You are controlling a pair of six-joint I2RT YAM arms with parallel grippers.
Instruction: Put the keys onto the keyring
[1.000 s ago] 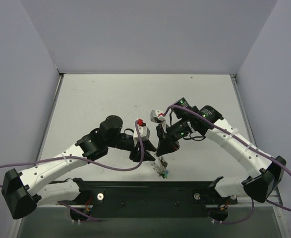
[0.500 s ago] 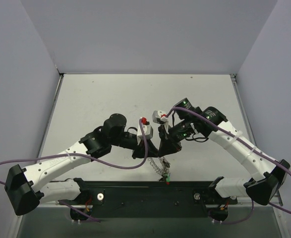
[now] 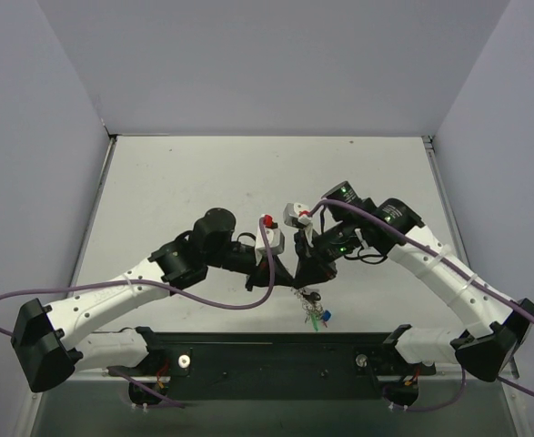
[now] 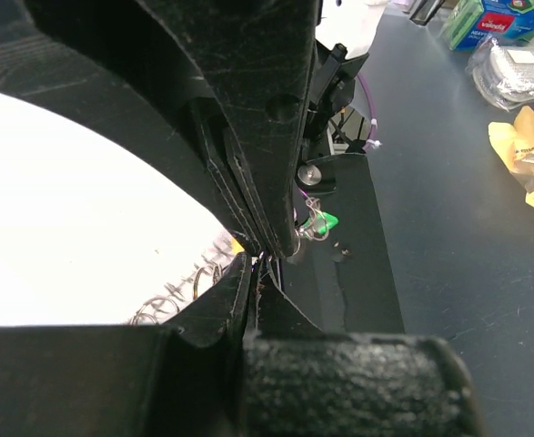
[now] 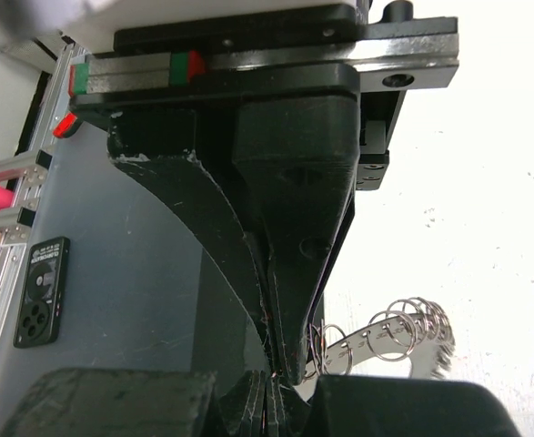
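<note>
The two grippers meet tip to tip above the near middle of the table. My right gripper [image 3: 301,280] is shut on the keyring [image 3: 310,305], which hangs below the tips. A green key [image 3: 322,317] dangles at its low end. My left gripper [image 3: 283,276] is shut at the same spot. In the left wrist view the left gripper [image 4: 257,266] pinches beside the keyring's coils [image 4: 171,300], with the green key [image 4: 324,221] beyond. In the right wrist view the right gripper [image 5: 268,371] is shut, and the keyring's band [image 5: 403,332] runs off to the right. The exact pinch points are hidden.
The black base rail [image 3: 276,350] lies just below the hanging keyring. A purple cable [image 3: 267,259] loops over the left wrist near the tips. Grey walls close off the table at the left, right and back.
My left gripper has shut from part-open. Both grippers have shifted a little to the right, and the hanging keyring has gone with them.
</note>
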